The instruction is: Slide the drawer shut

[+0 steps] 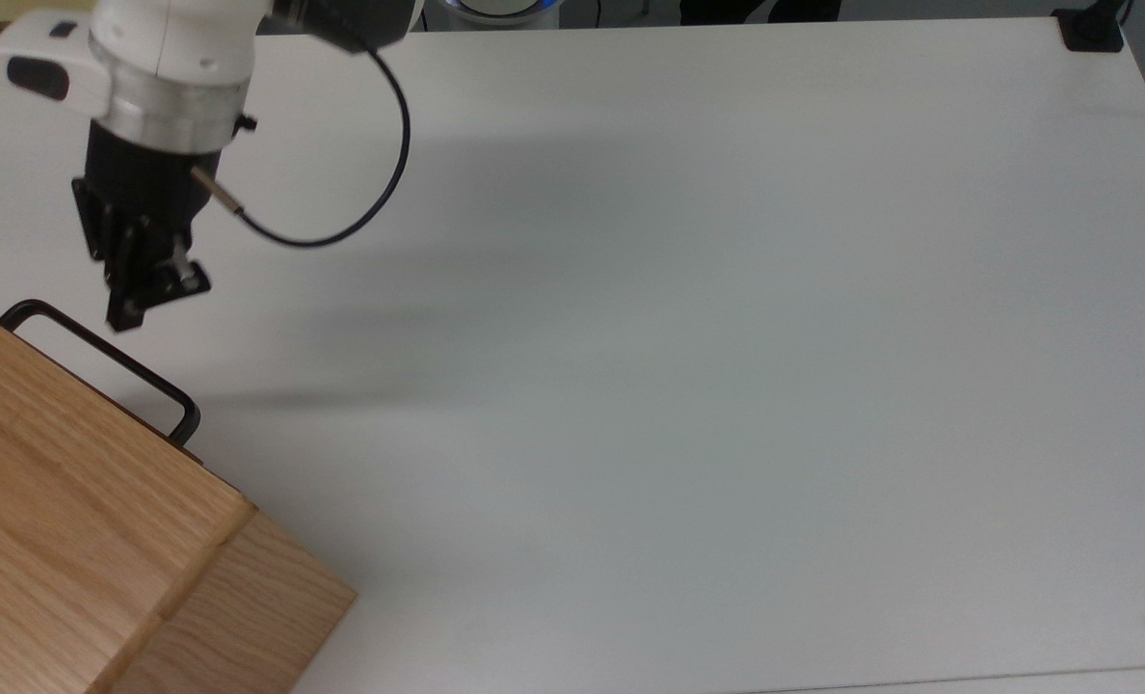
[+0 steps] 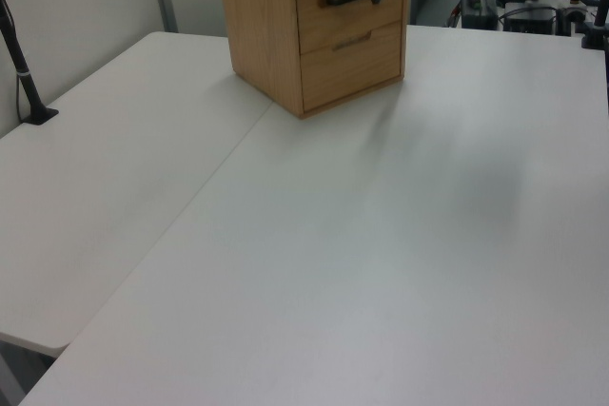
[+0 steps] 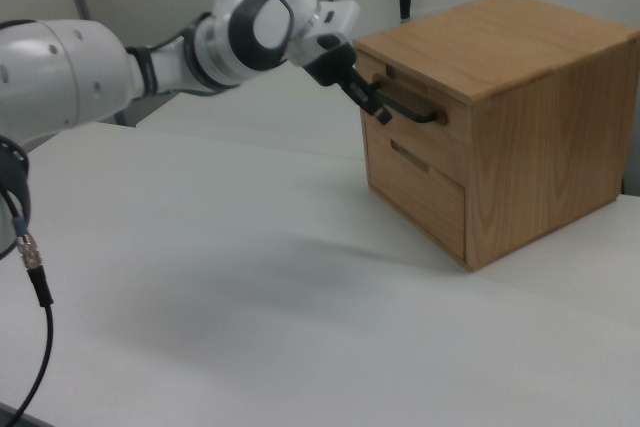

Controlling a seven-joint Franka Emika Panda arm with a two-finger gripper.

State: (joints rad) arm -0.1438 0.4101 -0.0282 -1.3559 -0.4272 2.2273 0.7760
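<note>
Looking at top view, my gripper [image 1: 153, 294] hangs just off the handle [image 1: 100, 352], grip state unclear. Left view: drawer [image 2: 350, 7] sits flush in the cabinet [image 2: 257, 30], so closed. Right view: fingertips beside the handle, apparently clear of it.

— What is the cabinet [image 3: 520, 127] made of?
— Oak-grain wood, matt, like the drawer [image 3: 405, 107] front; its handle [image 1: 100, 352] is black metal bar.
— And the rest?
— The table [image 1: 727, 337] is smooth matt white; the arm [image 3: 150, 57] is glossy white plastic with a brushed metal ring.
</note>
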